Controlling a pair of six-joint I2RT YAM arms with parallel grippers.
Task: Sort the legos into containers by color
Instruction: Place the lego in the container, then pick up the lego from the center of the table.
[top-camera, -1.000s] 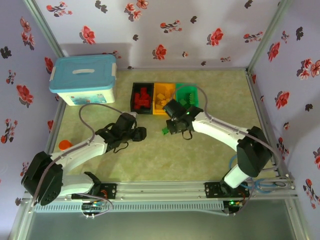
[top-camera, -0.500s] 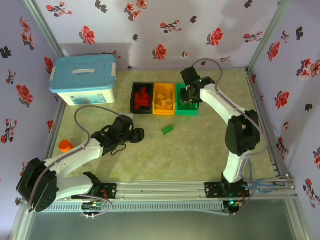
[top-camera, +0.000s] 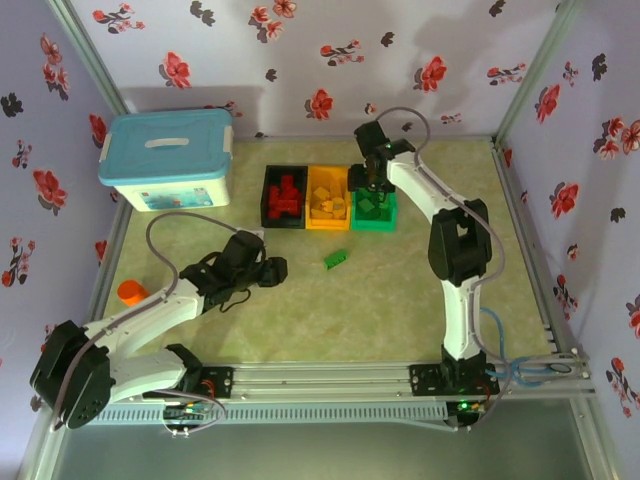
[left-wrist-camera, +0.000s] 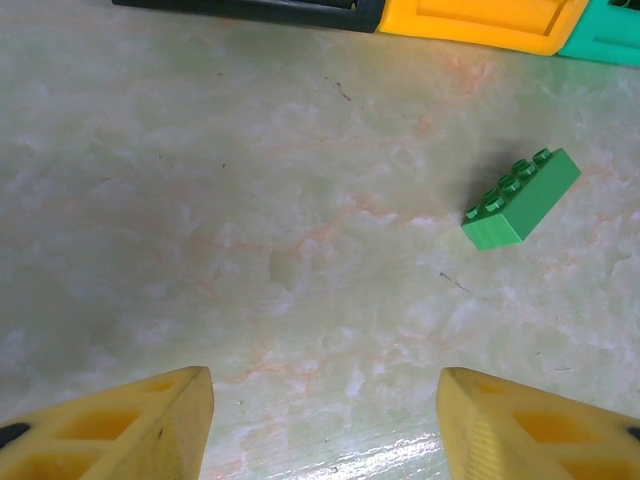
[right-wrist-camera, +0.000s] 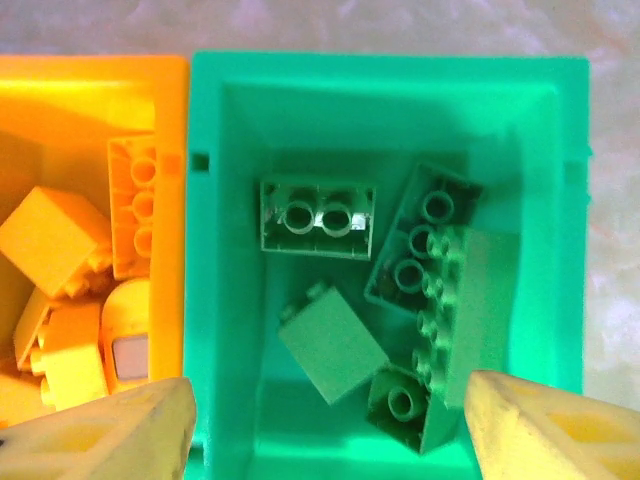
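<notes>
The site was a purpose-built robot test cell, not a home. A beige marbled desk (top-camera: 330, 320) stood enclosed by flower-papered panels (top-camera: 300, 60) on aluminium posts (top-camera: 85, 55). A left arm (top-camera: 150, 315) and a right arm (top-camera: 455, 250) were bolted to a metal rail (top-camera: 320, 378) along the bottom of the frame, with exposed cabling (top-camera: 520, 370) at lower right.

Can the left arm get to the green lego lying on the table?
Probably yes. The green lego lies on bare table just ahead of the left arm, whose jaws stand open, with nothing between.
</notes>
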